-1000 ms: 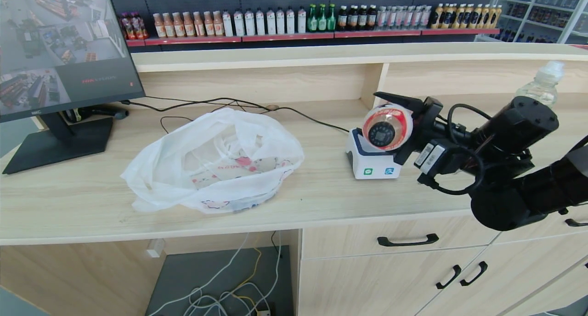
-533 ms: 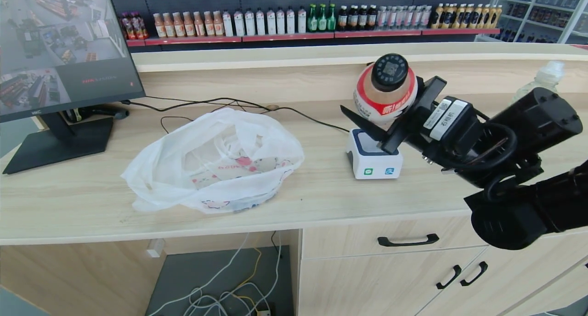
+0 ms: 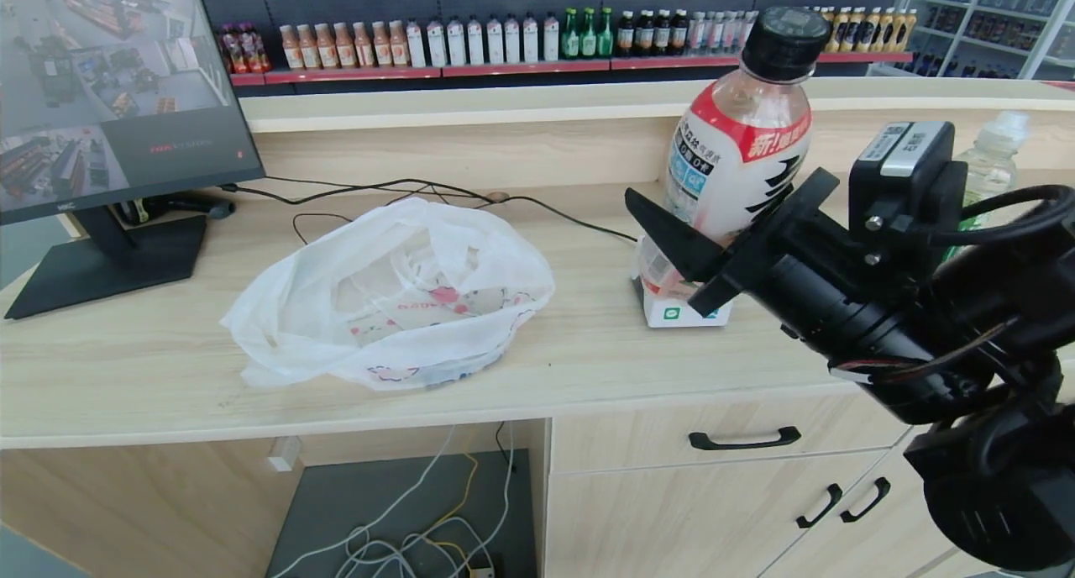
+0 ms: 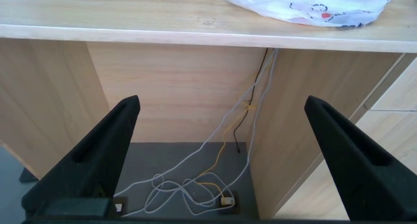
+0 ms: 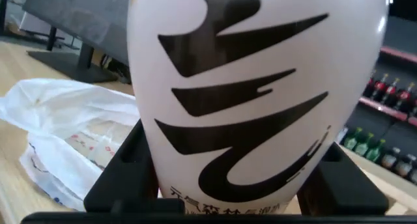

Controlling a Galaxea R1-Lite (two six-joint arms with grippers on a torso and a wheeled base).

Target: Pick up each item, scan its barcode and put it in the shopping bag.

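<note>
My right gripper (image 3: 732, 244) is shut on a drink bottle (image 3: 732, 154) with a black cap and a white, red and black label. It holds the bottle nearly upright, just above the small white barcode scanner (image 3: 677, 312) on the counter. The same bottle (image 5: 251, 100) stands between the black fingers (image 5: 120, 178) in the right wrist view. A white plastic shopping bag (image 3: 395, 296) lies open on the counter left of the scanner, with items inside. My left gripper (image 4: 221, 155) hangs open just above counter height, facing the cables under the counter.
A monitor (image 3: 101, 82) on a stand sits at the counter's back left, with black cables (image 3: 420, 187) running behind the bag. A clear water bottle (image 3: 991, 162) stands at the far right. Drawers (image 3: 743, 439) lie under the counter's front edge. Bottle shelves line the back wall.
My right gripper has turned the bottle from cap-toward-camera to nearly upright and raised it above the scanner. The bag has not moved.
</note>
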